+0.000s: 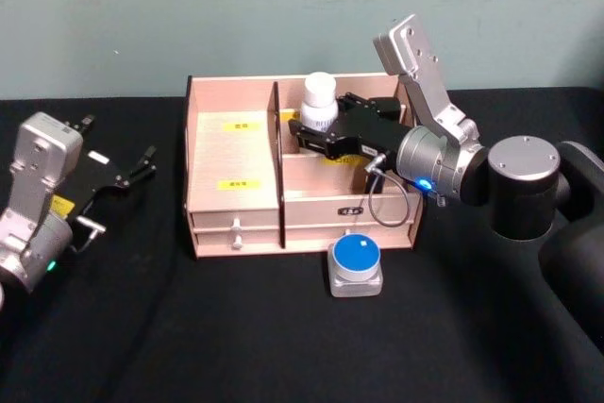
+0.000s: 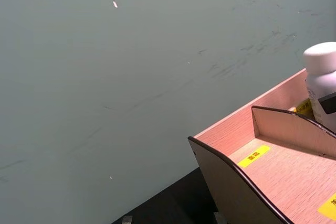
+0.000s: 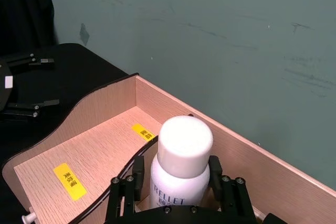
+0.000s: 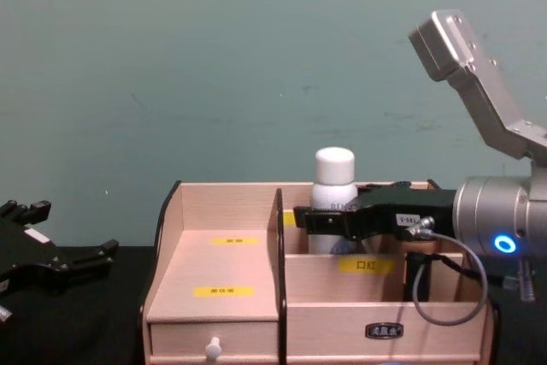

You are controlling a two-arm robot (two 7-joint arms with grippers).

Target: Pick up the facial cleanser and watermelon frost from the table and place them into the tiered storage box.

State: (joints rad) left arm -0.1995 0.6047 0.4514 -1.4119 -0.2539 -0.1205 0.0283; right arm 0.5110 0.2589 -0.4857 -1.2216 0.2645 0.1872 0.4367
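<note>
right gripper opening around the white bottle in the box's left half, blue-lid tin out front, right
Not the left half: the head view shows the right gripper opening around the white bottle in the tiered storage box's right half, blue-lid tin out front.

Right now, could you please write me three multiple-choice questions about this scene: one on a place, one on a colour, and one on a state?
1. Where is the white bottle?
A. in the rear right compartment of the tiered storage box
B. lying in front of the box
C. in a bottom drawer

2. What colour is the round top of the small container in front of the box?
A. red
B. blue
C. green

3. The right gripper is:
A. open, far from the box
B. opening around the white bottle
C. parked at the far left

Answers:
1 A, it stands behind the box's right step.
2 B, its top shows blue in the head view.
3 B, its fingers are opening on both sides of the bottle.
</note>
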